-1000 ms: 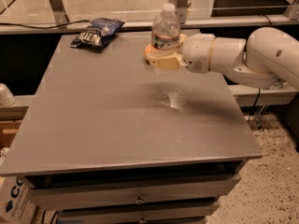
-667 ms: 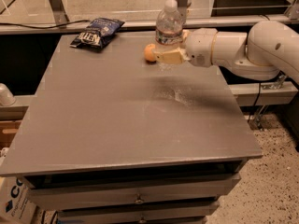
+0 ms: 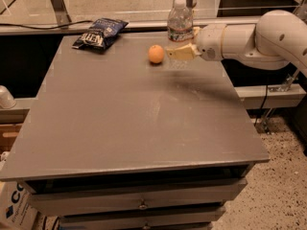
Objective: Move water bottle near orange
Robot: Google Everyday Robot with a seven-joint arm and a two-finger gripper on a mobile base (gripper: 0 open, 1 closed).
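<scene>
The water bottle [image 3: 180, 22], clear with a white cap and a white label with a red band, stands upright at the back of the grey table [image 3: 139, 119]. The orange [image 3: 156, 54] lies on the table just left of the bottle's lower part, a small gap apart. My gripper [image 3: 181, 51] reaches in from the right on a white arm [image 3: 254, 37]. Its pale fingers [image 3: 178, 52] are shut around the bottle's lower body. I cannot tell whether the bottle's base touches the table.
A dark blue chip bag [image 3: 100, 32] lies at the table's back left corner. A rail and glass wall [image 3: 120, 25] run behind the table. Drawers [image 3: 141, 198] sit under the tabletop. A white object [image 3: 5, 97] and a cardboard box [image 3: 17, 207] are at the left.
The gripper has carried the bottle a little right and toward the back. The orange, partly covered by the gripper before, now shows fully to its left.
</scene>
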